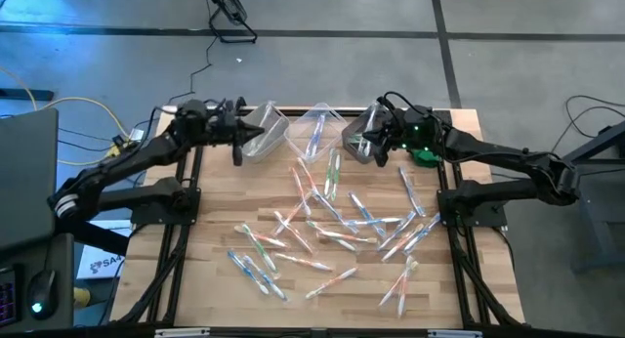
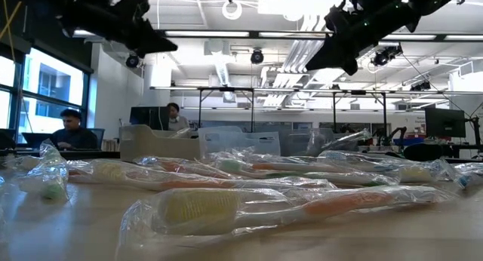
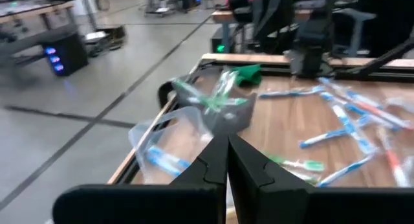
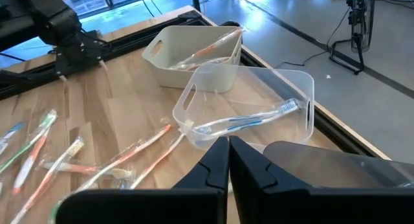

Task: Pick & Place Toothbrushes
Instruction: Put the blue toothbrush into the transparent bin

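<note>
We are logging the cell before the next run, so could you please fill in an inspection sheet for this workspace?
Surface: wooden table, dark frame rails along both sides.
Job's things: wrapped toothbrushes scattered across the table; three plastic bins at the far edge, the middle one holding a blue toothbrush, another an orange one.
Clutter: small green object beside the right arm.
Grippers: left gripper shut, empty, raised by the bins; right gripper shut, empty, raised by the bins.
Cables: yellow cable and black cable on the floor.
Surroundings: two people seated at desks behind the table.
</note>
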Controlling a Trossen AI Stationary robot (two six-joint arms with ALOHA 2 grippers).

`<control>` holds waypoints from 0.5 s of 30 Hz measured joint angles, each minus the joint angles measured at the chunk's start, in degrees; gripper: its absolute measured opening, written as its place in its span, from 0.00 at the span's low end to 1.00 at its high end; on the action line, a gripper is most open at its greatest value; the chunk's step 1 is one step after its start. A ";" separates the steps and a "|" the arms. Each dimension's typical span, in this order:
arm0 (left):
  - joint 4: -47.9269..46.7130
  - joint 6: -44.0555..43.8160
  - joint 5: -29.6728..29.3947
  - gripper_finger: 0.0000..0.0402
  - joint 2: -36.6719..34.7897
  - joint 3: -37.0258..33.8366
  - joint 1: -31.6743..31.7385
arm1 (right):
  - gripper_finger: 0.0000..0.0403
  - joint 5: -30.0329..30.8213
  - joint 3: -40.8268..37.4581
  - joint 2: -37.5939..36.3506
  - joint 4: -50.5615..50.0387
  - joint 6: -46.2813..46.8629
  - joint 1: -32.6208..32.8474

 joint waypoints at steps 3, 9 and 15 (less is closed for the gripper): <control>0.36 -0.20 -3.07 0.01 -2.66 -3.46 0.01 | 0.01 -0.02 0.00 0.00 -0.02 0.01 0.00; 7.33 -0.23 -4.14 0.01 -6.43 -9.31 0.00 | 0.01 0.00 0.00 0.02 -0.08 0.01 0.00; 9.23 -0.27 -4.06 0.01 -7.83 -11.76 0.00 | 0.01 0.37 0.00 0.02 -0.07 0.01 0.00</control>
